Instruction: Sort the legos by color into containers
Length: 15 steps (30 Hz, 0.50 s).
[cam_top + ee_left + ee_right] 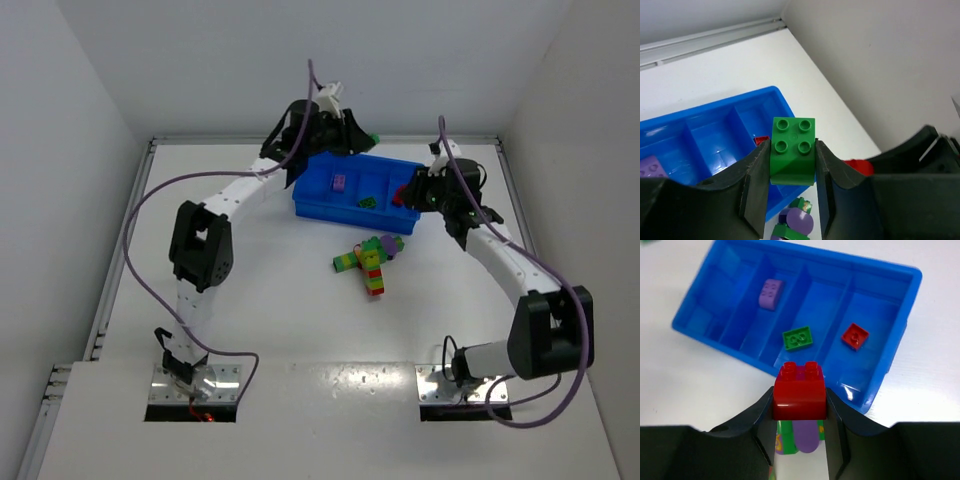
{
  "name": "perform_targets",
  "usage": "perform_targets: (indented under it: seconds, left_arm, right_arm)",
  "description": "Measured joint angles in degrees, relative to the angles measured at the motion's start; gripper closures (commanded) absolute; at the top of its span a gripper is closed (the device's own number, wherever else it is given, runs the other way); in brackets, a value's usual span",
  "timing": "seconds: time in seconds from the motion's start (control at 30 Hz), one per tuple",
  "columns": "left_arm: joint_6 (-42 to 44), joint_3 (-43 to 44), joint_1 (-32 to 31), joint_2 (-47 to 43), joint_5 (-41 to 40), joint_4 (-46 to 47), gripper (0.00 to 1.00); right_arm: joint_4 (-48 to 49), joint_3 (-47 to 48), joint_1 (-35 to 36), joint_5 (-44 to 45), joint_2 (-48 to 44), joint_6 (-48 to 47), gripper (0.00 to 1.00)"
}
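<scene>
The blue tray (316,188) of containers lies at the far middle of the table. My left gripper (366,140) hangs over its far edge, shut on a green lego (793,150). My right gripper (406,194) hovers at the tray's right end, shut on a red lego (799,392). In the tray (730,285) one compartment holds a purple lego (770,293), the one beside it a green lego (797,337), and the end one a flat red lego (855,336). A cluster of striped lego sticks (370,260) lies on the table in front of the tray.
White walls close in the table on three sides, near the tray's far edge. Purple cables trail from both arms. The arm bases sit at the near edge.
</scene>
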Motion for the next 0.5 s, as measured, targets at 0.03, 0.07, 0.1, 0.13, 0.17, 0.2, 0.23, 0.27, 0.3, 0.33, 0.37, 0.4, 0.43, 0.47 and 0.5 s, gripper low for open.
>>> perform_targets:
  seconds: [0.03, 0.07, 0.1, 0.13, 0.17, 0.2, 0.23, 0.27, 0.3, 0.33, 0.37, 0.4, 0.43, 0.47, 0.5]
  left_arm:
    - [1.4, 1.4, -1.0, 1.0, -0.7, -1.2, 1.00]
    - [2.6, 3.2, -2.0, 2.2, -1.3, -3.0, 1.00]
    - [3.9, 5.3, -2.8, 3.6, -2.0, -4.6, 1.00]
    - [4.9, 7.0, -3.5, 5.0, -2.7, -5.9, 1.00]
    - [5.6, 8.5, -4.0, 6.2, -3.4, -7.0, 1.00]
    - [6.5, 9.8, -4.3, 7.5, -4.1, -8.0, 1.00]
    - [7.1, 10.5, -4.4, 8.6, -4.7, -8.9, 1.00]
    - [7.8, 10.6, -4.4, 9.3, -5.1, -9.9, 0.99]
    - [8.2, 10.7, -4.3, 10.0, -5.6, -10.8, 0.99]
    - [8.8, 11.1, -4.2, 11.1, -6.1, -11.6, 0.98]
    - [9.2, 11.3, -4.1, 11.7, -6.3, -11.9, 0.98]
    - [9.6, 11.7, -3.9, 12.7, -6.6, -12.4, 0.98]
    - [9.9, 12.2, -3.9, 13.7, -6.8, -12.9, 0.96]
    - [10.1, 12.7, -3.9, 14.7, -6.9, -13.2, 0.94]
    - [10.3, 13.3, -3.9, 15.8, -7.0, -13.4, 0.93]
  right_arm:
    - [-0.1, 0.6, -0.5, 0.5, 1.4, 0.7, 0.99]
    - [-0.7, 1.6, -1.0, 0.9, 3.0, 1.5, 0.99]
    - [-1.0, 2.8, -1.3, 1.3, 4.7, 2.3, 0.99]
    - [-1.1, 4.0, -1.6, 1.6, 6.4, 2.9, 0.99]
    - [-1.1, 5.1, -1.9, 1.7, 8.0, 3.4, 0.99]
    - [-1.1, 6.2, -2.0, 1.8, 9.4, 3.9, 0.99]
    - [-1.0, 7.3, -2.2, 1.9, 11.0, 4.3, 0.99]
    - [-0.9, 8.3, -2.3, 1.9, 12.3, 4.7, 0.99]
    - [-0.7, 9.4, -2.4, 2.0, 13.7, 5.1, 0.99]
    - [-0.4, 10.3, -2.7, 1.9, 15.1, 5.6, 0.99]
    - [-0.2, 11.1, -2.8, 1.9, 16.3, 6.0, 0.99]
    - [0.0, 12.0, -2.8, 1.9, 17.7, 6.4, 0.99]
    - [0.0, 12.8, -2.9, 1.9, 18.9, 6.6, 0.99]
    - [0.1, 13.9, -3.0, 1.9, 20.4, 7.0, 0.99]
    - [0.3, 15.2, -3.0, 2.0, 22.2, 7.2, 0.99]
